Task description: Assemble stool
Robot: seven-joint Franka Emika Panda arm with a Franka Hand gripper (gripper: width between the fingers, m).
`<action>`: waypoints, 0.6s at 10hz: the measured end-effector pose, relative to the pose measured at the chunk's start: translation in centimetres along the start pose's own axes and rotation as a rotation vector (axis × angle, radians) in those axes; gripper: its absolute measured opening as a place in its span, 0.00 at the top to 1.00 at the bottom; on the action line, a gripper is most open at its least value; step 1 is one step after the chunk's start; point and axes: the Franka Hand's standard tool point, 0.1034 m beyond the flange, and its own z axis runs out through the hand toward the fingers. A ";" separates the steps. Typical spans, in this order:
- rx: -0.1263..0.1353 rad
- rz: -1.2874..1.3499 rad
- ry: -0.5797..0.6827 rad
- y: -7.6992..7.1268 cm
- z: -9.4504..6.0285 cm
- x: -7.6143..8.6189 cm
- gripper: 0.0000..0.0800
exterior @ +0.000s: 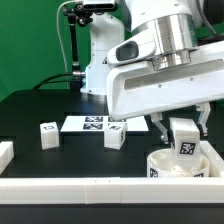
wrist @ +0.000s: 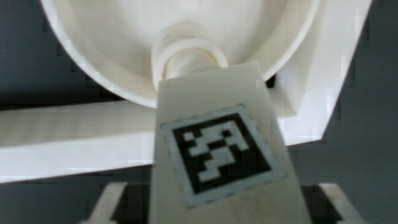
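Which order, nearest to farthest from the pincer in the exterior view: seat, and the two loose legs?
1. seat: directly under the pincer, which grips the held leg above it, at the exterior view's right.
2. middle leg: standing at the marker board's front edge, just right of its middle.
3. far leg: past the board's left end, toward the exterior view's left.
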 end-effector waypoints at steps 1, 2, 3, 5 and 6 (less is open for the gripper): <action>-0.006 -0.008 0.020 0.2 0.0 0.0 0.59; -0.016 -0.010 0.052 0.4 0.0 -0.1 0.59; -0.023 -0.012 0.077 0.4 0.0 -0.4 0.59; -0.034 -0.017 0.126 0.4 -0.1 -0.7 0.59; -0.037 -0.018 0.141 0.4 -0.1 -0.7 0.59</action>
